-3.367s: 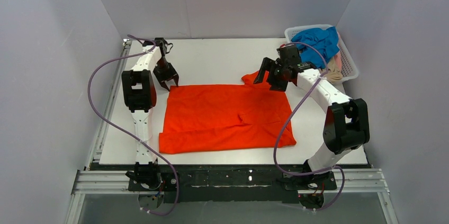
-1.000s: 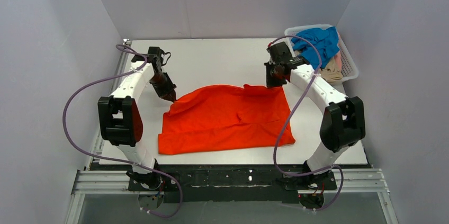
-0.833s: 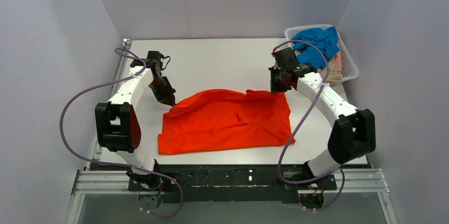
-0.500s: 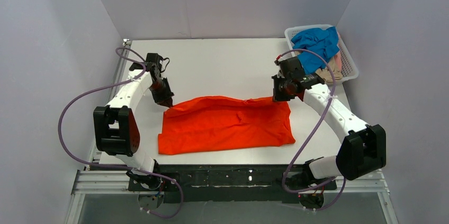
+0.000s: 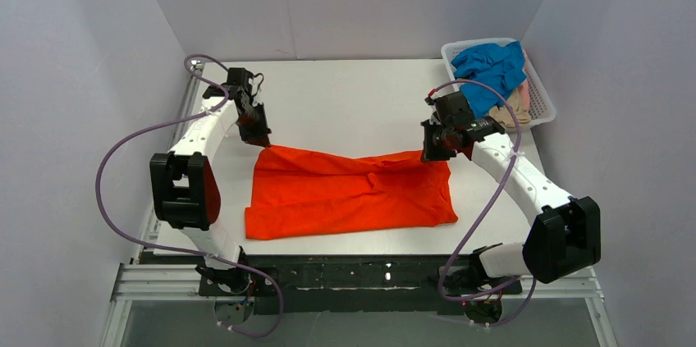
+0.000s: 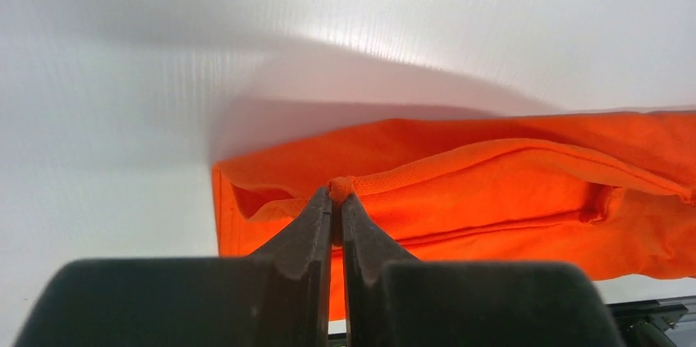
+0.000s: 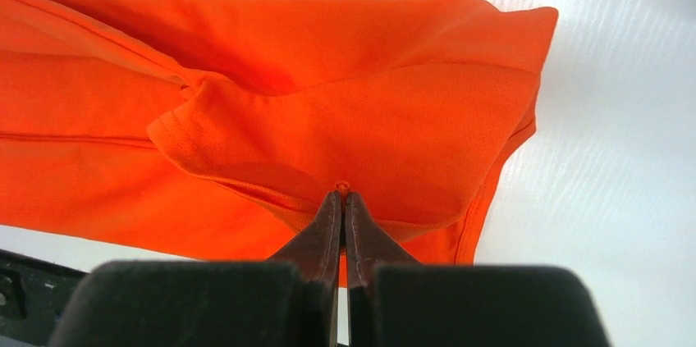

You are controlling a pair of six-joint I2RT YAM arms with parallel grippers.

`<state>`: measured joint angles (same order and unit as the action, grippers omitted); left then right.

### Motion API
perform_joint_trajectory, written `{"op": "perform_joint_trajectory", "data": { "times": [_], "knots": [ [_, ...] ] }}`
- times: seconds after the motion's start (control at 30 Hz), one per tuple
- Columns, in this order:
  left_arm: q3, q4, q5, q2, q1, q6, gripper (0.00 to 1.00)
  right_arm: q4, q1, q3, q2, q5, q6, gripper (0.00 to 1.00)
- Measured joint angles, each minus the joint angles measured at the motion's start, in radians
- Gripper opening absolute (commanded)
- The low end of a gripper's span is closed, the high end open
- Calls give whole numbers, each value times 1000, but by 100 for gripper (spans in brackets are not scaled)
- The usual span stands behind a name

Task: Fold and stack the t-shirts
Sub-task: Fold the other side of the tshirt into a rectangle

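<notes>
An orange-red t-shirt (image 5: pixel 349 193) lies spread across the white table, its far edge lifted and stretched between my two grippers. At the shirt's far left corner my left gripper (image 5: pixel 261 140) is shut on a pinch of its cloth (image 6: pixel 338 189). My right gripper (image 5: pixel 433 153) is shut on the far right corner, and a small nub of fabric (image 7: pixel 343 187) pokes out past its tips. A blue t-shirt (image 5: pixel 490 64) and a pale beige-pink one (image 5: pixel 516 106) lie bunched in the basket.
A white mesh basket (image 5: pixel 538 93) stands at the table's far right corner. Grey walls enclose the table (image 5: pixel 345 93) on three sides. Purple cables loop off both arms.
Both grippers have carried the shirt's far edge toward the near side, then the left one drew back toward the far side. The edge now stretches straighter between them, and the shirt looks narrower.
</notes>
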<state>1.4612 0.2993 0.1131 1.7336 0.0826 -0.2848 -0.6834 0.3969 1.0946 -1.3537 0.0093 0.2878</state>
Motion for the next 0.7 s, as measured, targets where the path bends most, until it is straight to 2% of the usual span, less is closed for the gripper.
{"op": "perform_joint_trajectory", "data": {
  "times": [0.27,0.47,0.6,0.67,0.7],
  "knots": [
    [-364,-113,17,-194,0,-25,0,-3,0,-53,66,-36,0,1],
    [-523,-190,18,-344,0,-77,0,-8,0,-143,109,-40,2,1],
    [-593,-232,14,-390,0,-109,0,-6,0,-203,109,-39,16,1],
    [-624,-242,2,-395,0,-121,3,-4,0,-224,109,-37,24,1],
    [-640,-246,-3,-397,0,-126,9,-5,0,-230,109,-35,27,1]
  ]
}}
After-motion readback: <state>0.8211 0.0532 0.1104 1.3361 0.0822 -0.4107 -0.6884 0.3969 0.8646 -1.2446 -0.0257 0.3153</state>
